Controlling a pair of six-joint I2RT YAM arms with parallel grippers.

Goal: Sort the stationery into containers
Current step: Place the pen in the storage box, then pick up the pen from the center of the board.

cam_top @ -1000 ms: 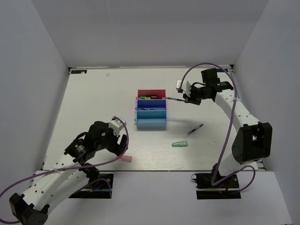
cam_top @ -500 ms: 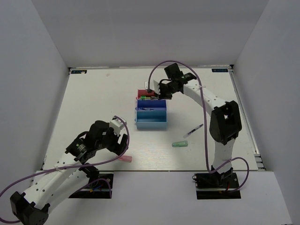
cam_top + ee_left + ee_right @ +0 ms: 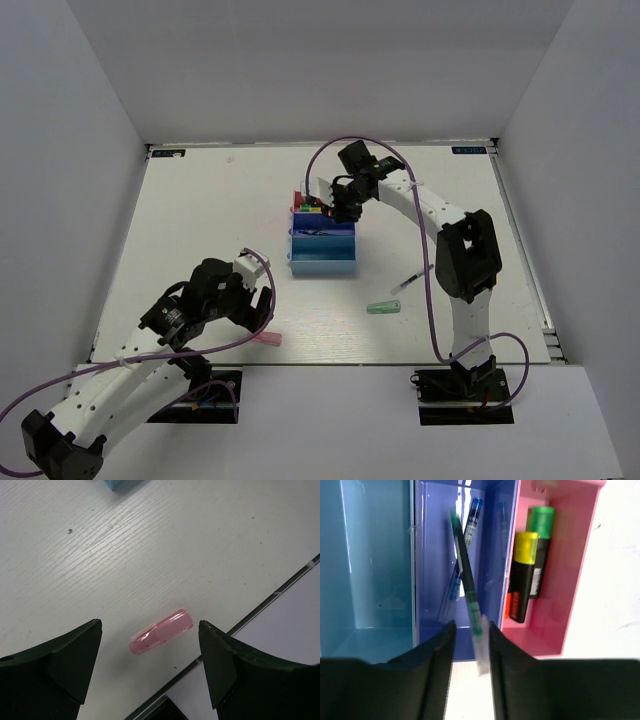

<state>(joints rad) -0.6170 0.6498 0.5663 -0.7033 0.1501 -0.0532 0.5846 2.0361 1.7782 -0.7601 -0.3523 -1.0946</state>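
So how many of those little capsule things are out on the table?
2. The pink capsule lies near the front edge, by the open left gripper. The mint-green capsule lies right of the trays. More may hide behind the arms.

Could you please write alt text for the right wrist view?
A blurred dark pen with a green band sits between the fingers of the right tool, above the dark blue tray, which holds a blue pen. The pink tray beside it holds yellow-capped and green-capped highlighters; a light blue tray is on the other side.
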